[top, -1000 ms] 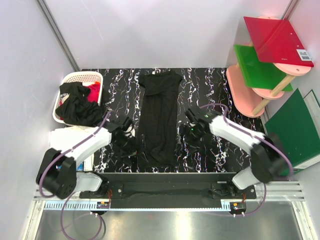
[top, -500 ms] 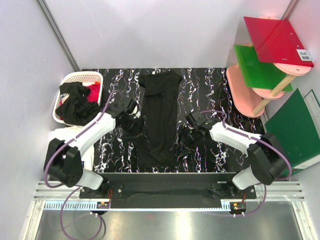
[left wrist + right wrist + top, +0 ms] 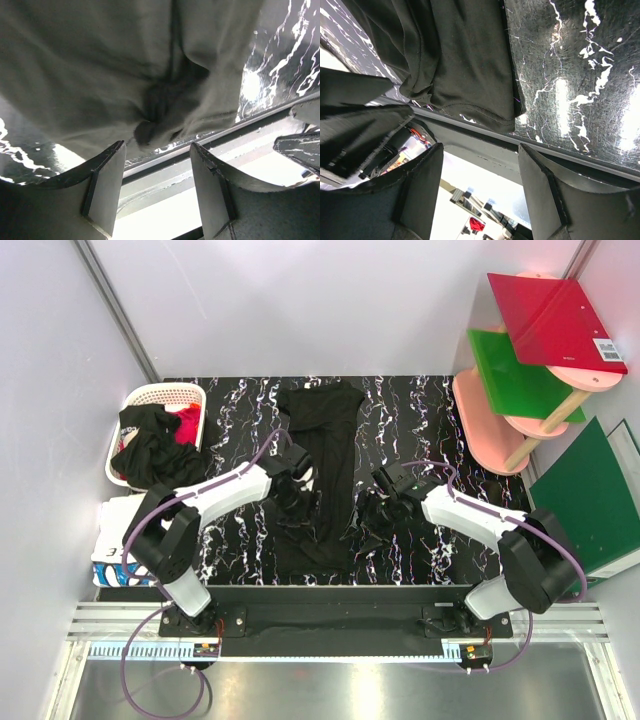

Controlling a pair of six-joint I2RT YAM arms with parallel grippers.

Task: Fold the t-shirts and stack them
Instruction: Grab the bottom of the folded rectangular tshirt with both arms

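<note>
The black t-shirt (image 3: 325,465) is laid lengthwise on the middle of the table (image 3: 440,410). The left gripper (image 3: 298,488) is over it, in from its left edge, and the right gripper (image 3: 368,523) just beside its right edge. Both are spread apart, with nothing clasped.

- Black t-shirt (image 3: 320,455): soft matt cloth, creased, with a stitched hem.
- Table (image 3: 420,410): smooth glossy black top with white marble veining.
- Basket (image 3: 165,391), far left: white slatted plastic.
</note>
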